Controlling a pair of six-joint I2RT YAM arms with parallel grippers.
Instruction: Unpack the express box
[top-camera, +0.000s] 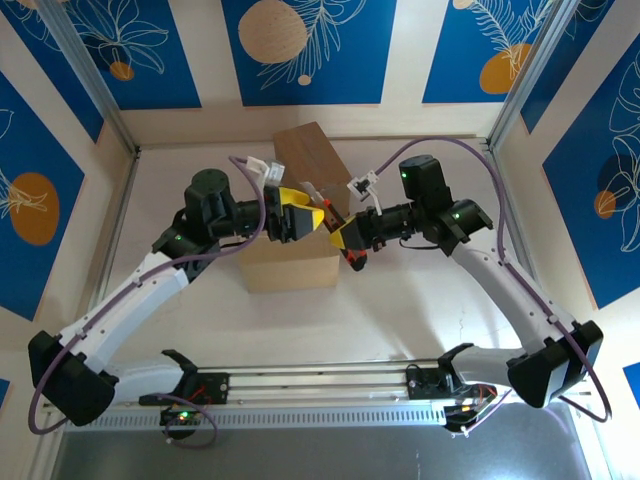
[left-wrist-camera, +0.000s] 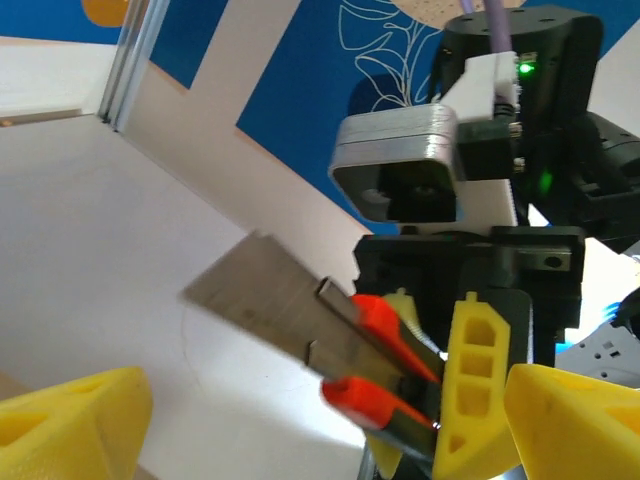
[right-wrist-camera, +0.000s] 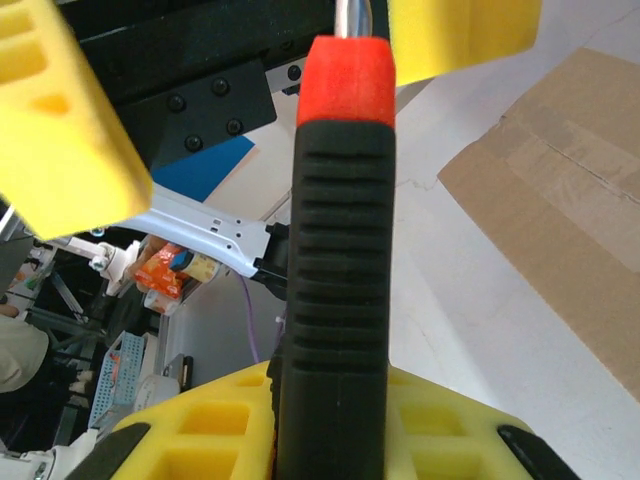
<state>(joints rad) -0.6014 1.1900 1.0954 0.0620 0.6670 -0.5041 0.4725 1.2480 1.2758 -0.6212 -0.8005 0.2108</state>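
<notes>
**Top external view.** The express box (top-camera: 290, 268) sits on the table (top-camera: 400, 310) just off centre toward 12 o'clock. The two grippers meet over its 3 o'clock edge. The left gripper (top-camera: 318, 218) is released, its yellow fingers spread. The right gripper (top-camera: 348, 235), at its 4 o'clock, is clenched on a utility knife (top-camera: 355, 258).

**Left wrist view.** The left gripper's fingers (left-wrist-camera: 70, 420) stand wide apart at 7 and 5 o'clock. Between them the knife's blade (left-wrist-camera: 260, 295) points toward 10 o'clock, touching neither finger. The right gripper (left-wrist-camera: 425, 395) clamps the knife's orange-and-black body.

**Right wrist view.** The black ribbed handle (right-wrist-camera: 340, 280) rises toward 12 o'clock out of the right gripper's closed jaws. The box's taped cardboard (right-wrist-camera: 560, 200) lies at 3 o'clock.
</notes>
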